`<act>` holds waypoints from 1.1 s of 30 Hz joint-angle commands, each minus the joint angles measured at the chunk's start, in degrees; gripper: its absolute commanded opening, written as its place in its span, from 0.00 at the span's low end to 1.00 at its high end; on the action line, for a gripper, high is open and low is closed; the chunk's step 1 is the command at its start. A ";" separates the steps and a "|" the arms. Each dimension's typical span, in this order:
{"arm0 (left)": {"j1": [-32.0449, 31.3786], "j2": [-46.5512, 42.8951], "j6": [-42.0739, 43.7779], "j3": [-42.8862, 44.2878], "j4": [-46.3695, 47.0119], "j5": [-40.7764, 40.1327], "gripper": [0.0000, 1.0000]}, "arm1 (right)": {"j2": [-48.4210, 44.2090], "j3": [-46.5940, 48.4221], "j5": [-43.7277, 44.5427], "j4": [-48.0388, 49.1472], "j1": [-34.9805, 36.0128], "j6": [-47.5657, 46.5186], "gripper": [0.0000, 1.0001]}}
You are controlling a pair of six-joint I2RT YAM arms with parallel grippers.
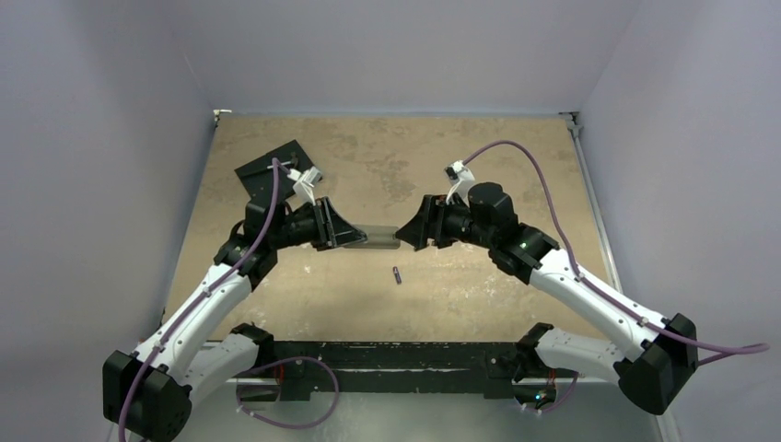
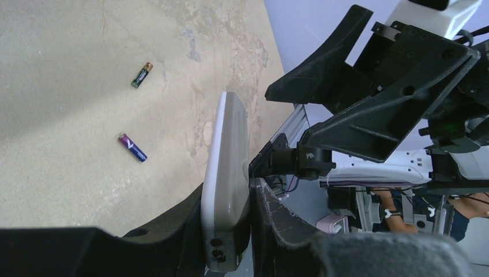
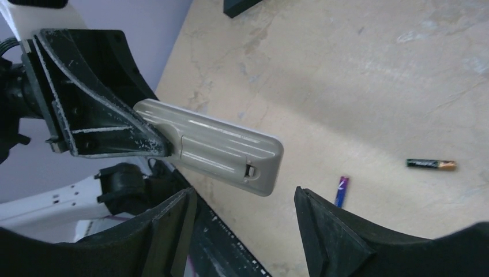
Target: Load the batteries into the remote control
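Observation:
My left gripper (image 1: 343,236) is shut on one end of the remote control (image 1: 378,238) and holds it level above the table. In the left wrist view the remote (image 2: 226,167) shows edge-on between the pads. In the right wrist view its grey back (image 3: 216,145) faces the camera, with the battery cover and its latch shut. My right gripper (image 1: 402,234) is open, its jaws wide apart just short of the remote's free end and not touching it. The gold-tinted battery (image 3: 431,164) and the bluish-purple battery (image 3: 341,191) lie on the table below. Only one battery (image 1: 397,275) shows from above.
A black square slab (image 1: 273,166) lies at the back left of the tan table (image 1: 479,285), with a small white piece (image 1: 308,175) beside it. A black rail (image 1: 387,354) runs along the near edge between the arm bases. Purple walls stand on three sides.

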 commanded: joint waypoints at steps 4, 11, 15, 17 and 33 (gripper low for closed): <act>0.18 -1.27 -1.92 -1.39 6.48 2.79 0.00 | -0.31 -4.17 -10.78 11.87 -1.19 8.99 0.70; 0.20 -0.31 -2.63 -2.03 7.15 4.24 0.00 | -0.56 -6.99 -14.77 18.83 -1.34 12.50 0.70; 0.20 -0.12 -2.99 -2.06 9.70 5.11 0.00 | 0.02 -7.16 -15.64 19.96 -1.47 13.28 0.70; 0.13 -0.11 -3.41 -2.15 10.40 5.70 0.00 | -0.02 -7.41 -15.76 20.68 -1.54 13.81 0.70; 0.17 -0.11 -5.11 -2.32 12.24 8.08 0.00 | -1.46 -6.52 -13.27 17.30 -1.72 12.57 0.70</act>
